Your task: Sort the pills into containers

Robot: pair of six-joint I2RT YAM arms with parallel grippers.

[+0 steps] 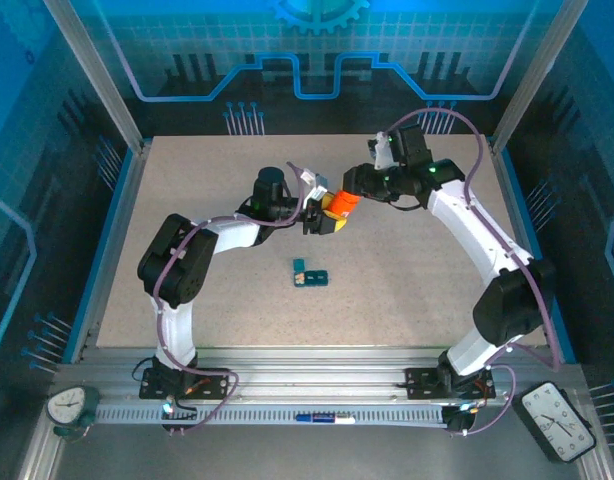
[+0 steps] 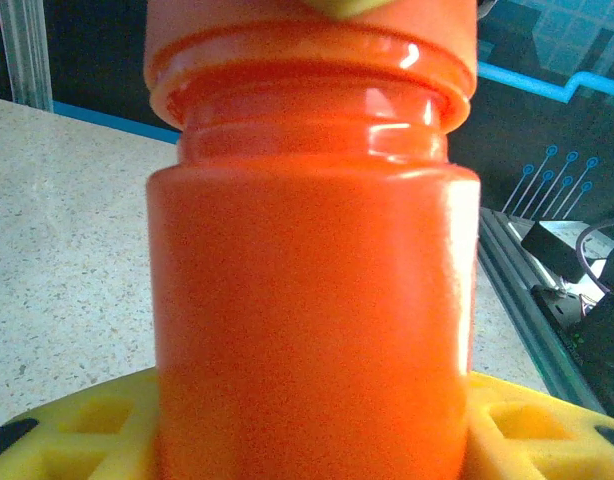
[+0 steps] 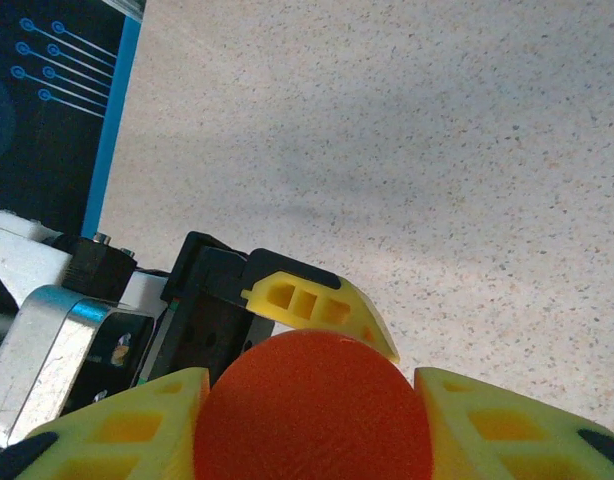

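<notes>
- The speckled beige table (image 1: 181,198) fills the floor of a blue-lit enclosure, with an aluminium rail (image 1: 317,385) along its near edge.
- The right arm (image 1: 477,225) rises from the near right corner and arches over to the middle of the far half of the table.
- The left arm (image 1: 222,235) reaches from the near left corner to the same spot, so the two wrists meet there.
- Two small clocks sit at the near corners, one on the left (image 1: 65,405) and one on the right (image 1: 559,420).
- The orange bottle (image 2: 312,300) is where the wrists meet. Whether its base touches the table cannot be told.
- The left gripper (image 2: 312,445) is clamped on the bottle's body. Its yellow fingers (image 2: 77,430) press the lower part from both sides, jaws about half apart.
- The right gripper (image 3: 312,390) comes at the bottle from above. Its yellow fingers (image 3: 507,425) touch both sides of the cap (image 3: 307,440), jaws drawn in narrow around it.
- The containers (image 1: 310,272), a short dark-teal strip of joined cells, lie flat on the table. They are nearer the bases than the bottle, between the two arms and well apart from both grippers. A pale patch shows at the strip's left end, too small to make out.
- A blue-and-white pen (image 1: 322,417) lies on the rail between the arm bases.
</notes>
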